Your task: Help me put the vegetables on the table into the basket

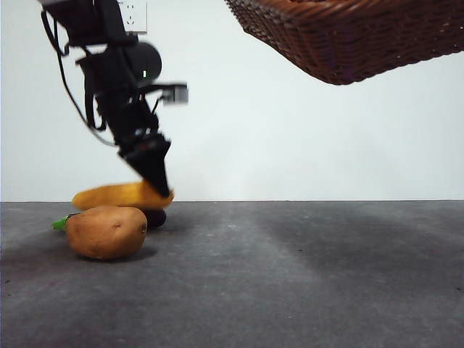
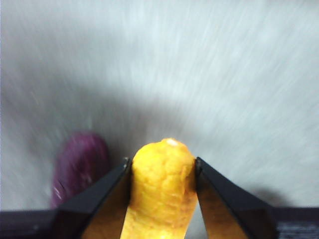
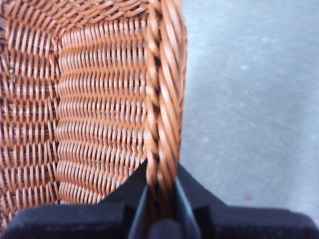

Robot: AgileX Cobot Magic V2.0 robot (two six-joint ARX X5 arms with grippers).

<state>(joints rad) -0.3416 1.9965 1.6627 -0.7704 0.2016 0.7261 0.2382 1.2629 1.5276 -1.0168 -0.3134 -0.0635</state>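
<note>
My left gripper (image 1: 156,190) (image 2: 163,172) is shut on the yellow-orange piece (image 1: 119,195) (image 2: 162,189) and holds it just above the table at the left. The tan-brown potato (image 1: 106,231) lies on the table in front of it. The dark purple eggplant (image 2: 79,167) lies beside the piece; in the front view only its dark end (image 1: 155,218) and green stem (image 1: 59,224) show behind the potato. My right gripper (image 3: 160,196) is shut on the braided rim of the wicker basket (image 3: 99,114) and holds it high in the air at the upper right (image 1: 348,36).
The dark grey table (image 1: 290,275) stretches to the right of the potato, with a white wall behind it.
</note>
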